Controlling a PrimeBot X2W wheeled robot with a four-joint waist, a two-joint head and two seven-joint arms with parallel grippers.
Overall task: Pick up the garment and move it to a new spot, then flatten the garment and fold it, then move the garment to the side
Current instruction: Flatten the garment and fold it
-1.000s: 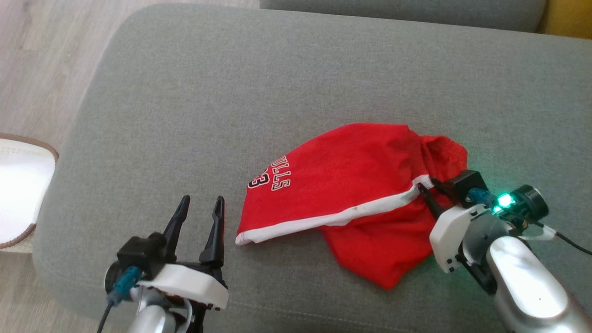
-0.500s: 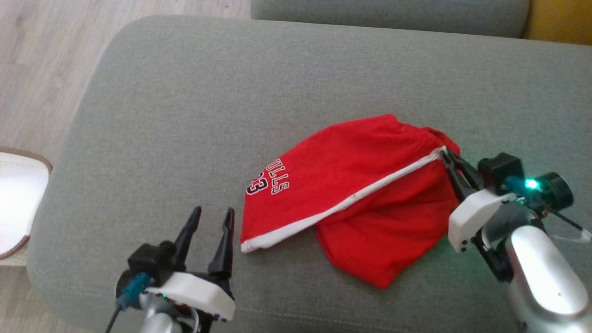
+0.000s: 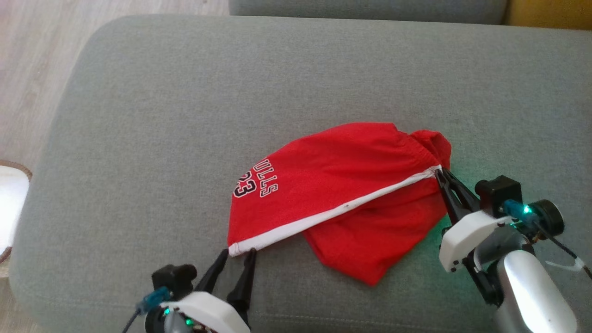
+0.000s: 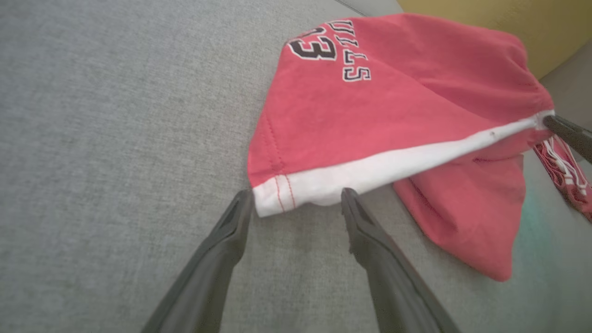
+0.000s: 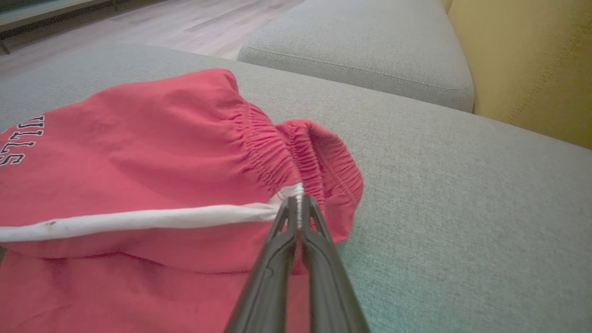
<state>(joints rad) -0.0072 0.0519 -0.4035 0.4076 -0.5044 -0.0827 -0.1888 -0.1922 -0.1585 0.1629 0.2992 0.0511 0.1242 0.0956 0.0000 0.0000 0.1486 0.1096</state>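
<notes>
- The right pincer [image 3: 438,172] is clenched on the red shorts [image 3: 333,180]. It pinches the end of the white stripe [image 3: 333,215] just where it meets the gathered waistband [image 5: 296,152].
- The left pincer [image 3: 238,252] is released, with its fingers spread to either side of the hem corner [image 4: 273,199] at the stripe's other end. The tips are level with the cloth edge, and I judge they have nothing gripped yet.
- The shorts lie on the grey sofa cushion [image 3: 185,115], right of its middle and toward the near edge. The stripe runs as a raised ridge from one pincer to the other, and the second leg is folded underneath, toward me.
- As I read it, the step in hand is getting the second hold before lifting.
- To do it well, I'd push the left pincer a little further forward so the corner sits deep between the fingers, not just at the tips.
- I'd stay low enough to catch both layers of the hem, and close before the right arm pulls at all.
- Then I'd raise both arms together with the stripe just taut, so that neither end slips out.
</notes>
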